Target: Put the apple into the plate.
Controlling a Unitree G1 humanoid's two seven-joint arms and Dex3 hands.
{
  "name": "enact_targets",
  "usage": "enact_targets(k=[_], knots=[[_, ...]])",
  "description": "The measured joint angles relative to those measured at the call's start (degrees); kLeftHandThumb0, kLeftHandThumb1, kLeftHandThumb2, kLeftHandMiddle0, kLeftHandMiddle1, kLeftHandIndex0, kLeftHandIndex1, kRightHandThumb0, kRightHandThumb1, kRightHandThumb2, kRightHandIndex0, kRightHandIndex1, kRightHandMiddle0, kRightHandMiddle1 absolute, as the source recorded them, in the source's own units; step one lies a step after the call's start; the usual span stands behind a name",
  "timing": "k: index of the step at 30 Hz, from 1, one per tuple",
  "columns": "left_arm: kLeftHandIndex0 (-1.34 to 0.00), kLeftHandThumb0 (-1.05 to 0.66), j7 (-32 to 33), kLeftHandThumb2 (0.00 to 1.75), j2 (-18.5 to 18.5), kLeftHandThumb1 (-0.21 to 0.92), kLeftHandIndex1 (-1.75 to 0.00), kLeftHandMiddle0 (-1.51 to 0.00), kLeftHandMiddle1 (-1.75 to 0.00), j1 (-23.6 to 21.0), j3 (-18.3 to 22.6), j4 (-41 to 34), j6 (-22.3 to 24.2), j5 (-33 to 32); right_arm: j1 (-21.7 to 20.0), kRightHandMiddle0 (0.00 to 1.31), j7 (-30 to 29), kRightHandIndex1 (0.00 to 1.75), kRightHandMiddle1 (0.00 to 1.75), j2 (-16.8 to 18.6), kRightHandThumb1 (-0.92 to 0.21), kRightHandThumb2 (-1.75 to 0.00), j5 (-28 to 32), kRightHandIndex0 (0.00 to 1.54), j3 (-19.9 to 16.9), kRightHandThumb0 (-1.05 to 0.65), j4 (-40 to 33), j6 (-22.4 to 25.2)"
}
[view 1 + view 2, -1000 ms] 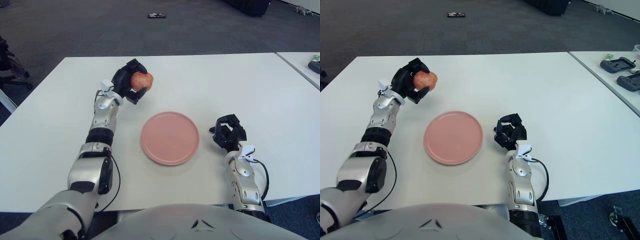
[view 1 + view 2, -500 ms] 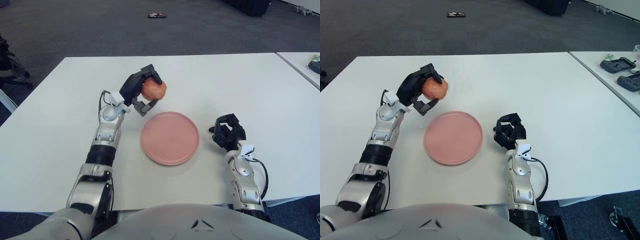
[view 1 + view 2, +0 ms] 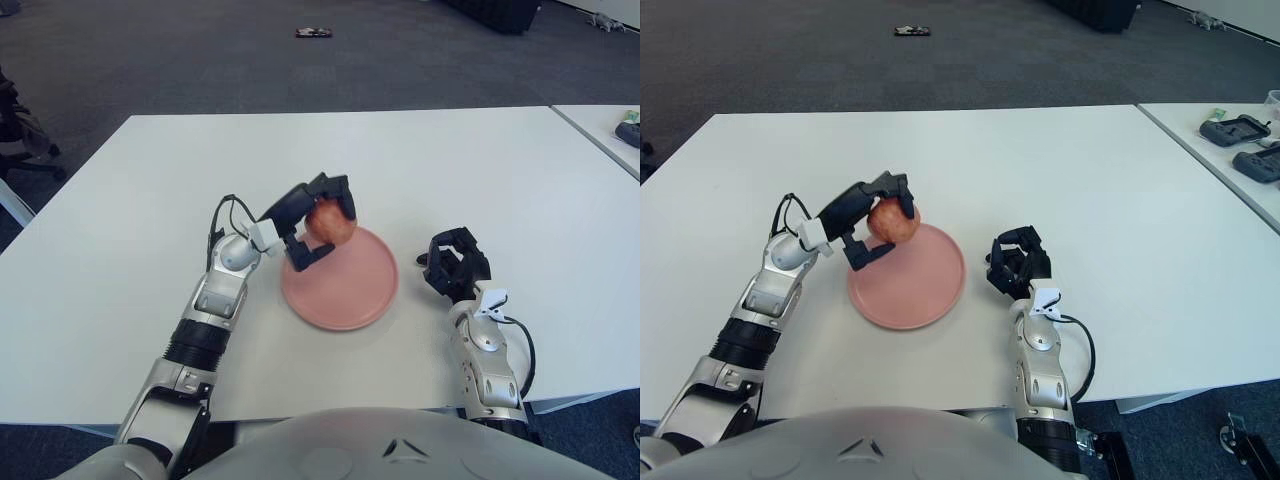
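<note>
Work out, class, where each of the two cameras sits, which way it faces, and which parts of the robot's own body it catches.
Left eye view: on the head, facing forward and down at the white table; shows both arms and the chest at the bottom edge.
Right eye view: beside it, slightly to the right, same direction; also catches a second table at the right.
Shared: the left hand gripping the apple over the pink plate, and the right hand right of the plate.
</note>
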Motion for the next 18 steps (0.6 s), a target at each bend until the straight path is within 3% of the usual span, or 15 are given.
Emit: enact_targets(k=[18], knots=[[-0.71,0.00,1.3,1.74,3.6,-0.12,-1.75,-1.00,-1.56,1.1,-6.9,5.5,-11.3,10.1,0.0,0.41,-0.2,1.44,1.75,0.0,-0.57,-1.01,-0.1,0.60,0.0,-0.40,0.1,-0.1]])
